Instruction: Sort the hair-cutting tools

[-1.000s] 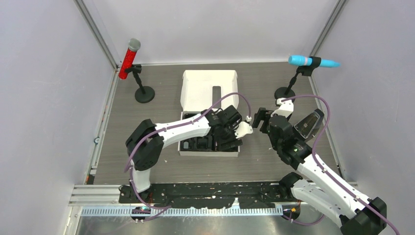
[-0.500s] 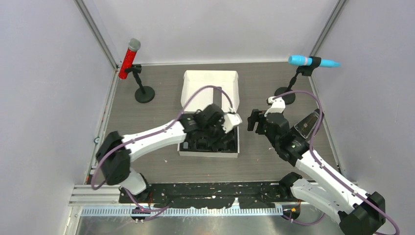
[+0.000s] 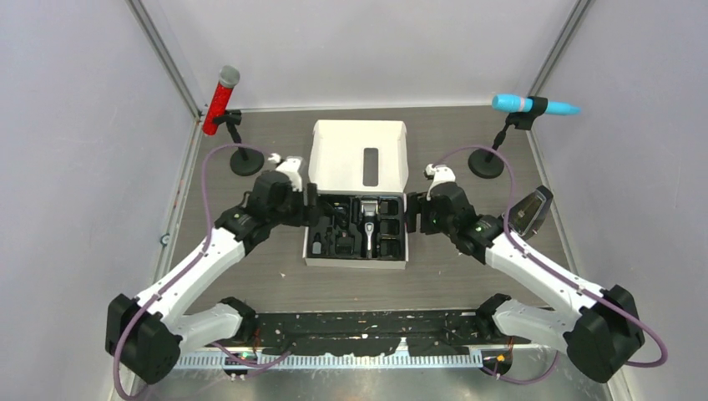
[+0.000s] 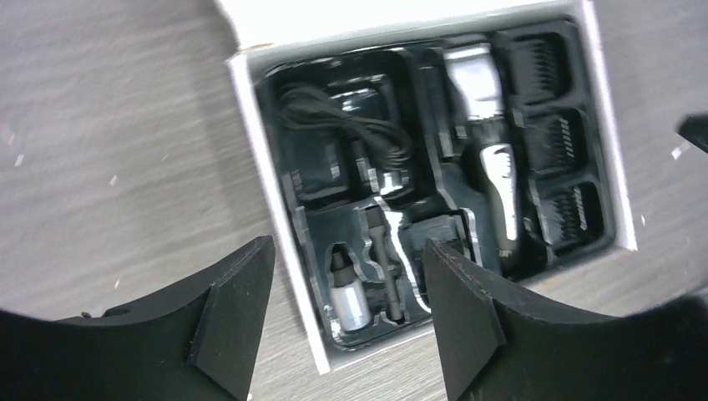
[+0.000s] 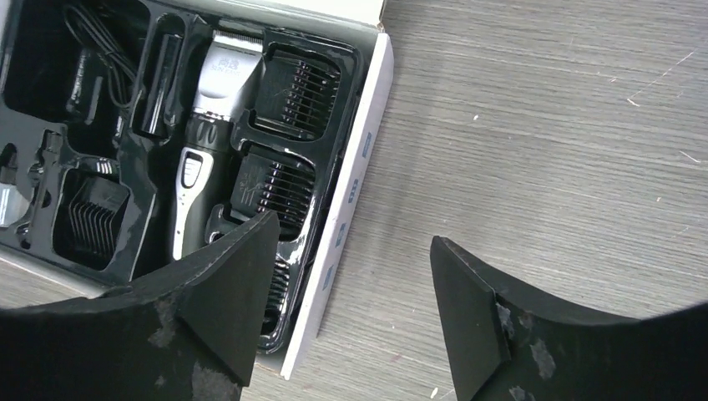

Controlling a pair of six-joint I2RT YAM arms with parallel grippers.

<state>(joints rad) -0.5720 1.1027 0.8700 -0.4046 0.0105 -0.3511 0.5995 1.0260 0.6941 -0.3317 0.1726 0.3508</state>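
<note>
the left gripper (image 4: 346, 251) hangs open and empty at the left side of the white box (image 3: 355, 261), its fingers (image 4: 230, 317) spread with nothing between them. the right gripper (image 5: 355, 238) is also open and empty, above the box's right wall and the bare table (image 5: 543, 150). inside the box, a black moulded tray (image 5: 146, 221) holds the hair clipper (image 5: 204, 142) lying in a central slot, blade end toward the open lid (image 3: 342, 154). three comb attachments (image 4: 555, 138) sit in a column of pockets just right of it, and a fourth comb (image 5: 92, 213) sits to its left. a coiled cable (image 4: 351, 125) and a small bottle (image 4: 349, 301) fill the left pockets. a red microphone (image 3: 220, 100) and a blue microphone (image 3: 534, 105) stand at the far corners.
</note>
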